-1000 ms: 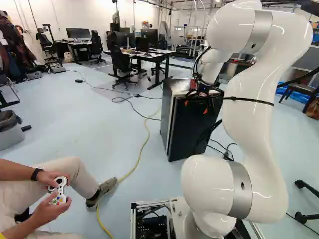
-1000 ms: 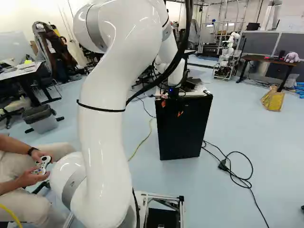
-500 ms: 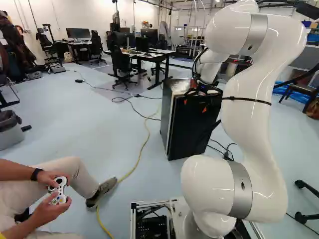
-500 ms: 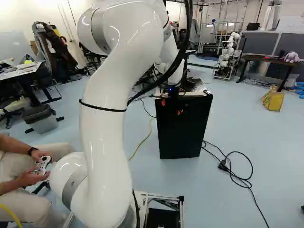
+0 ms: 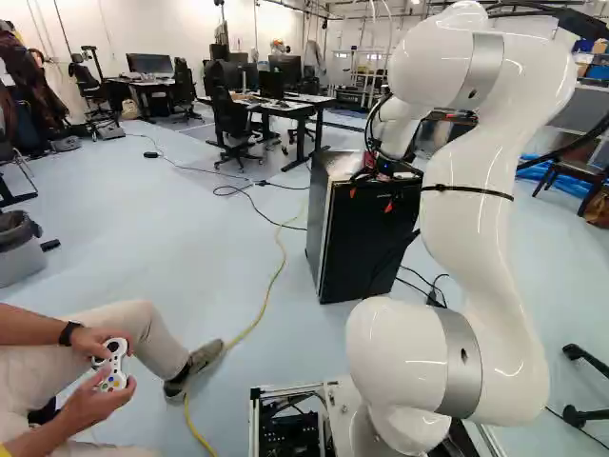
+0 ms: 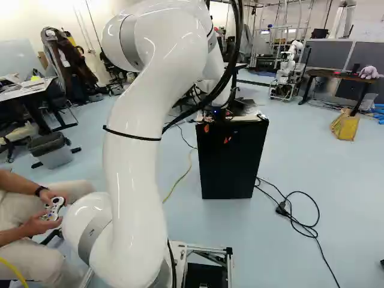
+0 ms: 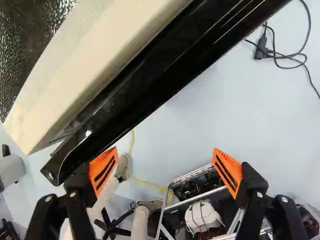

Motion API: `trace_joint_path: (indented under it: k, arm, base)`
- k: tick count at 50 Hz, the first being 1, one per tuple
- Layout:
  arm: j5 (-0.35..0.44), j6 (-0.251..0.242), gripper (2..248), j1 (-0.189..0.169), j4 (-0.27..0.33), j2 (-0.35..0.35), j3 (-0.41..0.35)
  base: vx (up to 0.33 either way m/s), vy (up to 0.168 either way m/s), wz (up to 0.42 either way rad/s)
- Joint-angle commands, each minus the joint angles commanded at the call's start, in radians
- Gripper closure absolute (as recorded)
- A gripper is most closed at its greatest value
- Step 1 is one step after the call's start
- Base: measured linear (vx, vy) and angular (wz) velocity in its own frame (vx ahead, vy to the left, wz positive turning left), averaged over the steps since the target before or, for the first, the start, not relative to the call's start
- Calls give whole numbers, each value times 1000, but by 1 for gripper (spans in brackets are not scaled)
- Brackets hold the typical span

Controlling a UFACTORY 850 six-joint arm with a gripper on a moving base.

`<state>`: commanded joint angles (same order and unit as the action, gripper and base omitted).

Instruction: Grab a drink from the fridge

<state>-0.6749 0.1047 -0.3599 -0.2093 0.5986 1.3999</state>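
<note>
Over at the fridge (image 6: 231,165): white arm (image 5: 476,190) is reaching out to the near top edge, door (image 7: 150,90) looks slightly ajar to me.
Pincer (image 7: 165,167): spread wide, nothing pinched between the orange pads. One finger (image 7: 103,171) sits right by the end of the door; can't tell if it's touching.
Drink: can't see one anywhere. Guessing it's behind that door, so we're basically at step one, getting the thing open.
Door edge: biggest worry imo. I can't spot a handle, so it probably needs a fingertip hooked on the edge. Come in too shallow and it'll just skate off the glossy black face; press straight in and it pushes the door closed.
Fridge body: looks smallish, so a hard yank, or a pull too high up, could drag or tip the whole lot instead of swinging the door.
Fridge top (image 7: 90,75): dark crinkly stuff (image 7: 27,45) lying on it. A sloppy sweep or a good jolt might send that sliding.
Floor: black cable (image 6: 303,225) loops off to one side and yellow cord (image 5: 271,286) runs past the other. If the base has to back up to pull, wheels could snag one.
</note>
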Motion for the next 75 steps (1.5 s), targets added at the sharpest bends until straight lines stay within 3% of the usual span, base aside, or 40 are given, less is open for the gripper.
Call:
trace_joint_path:
  k: [75]
  arm:
    - [0, 0, 3, 7, 0, 23, 34]
  base:
    - [0, 0, 0]
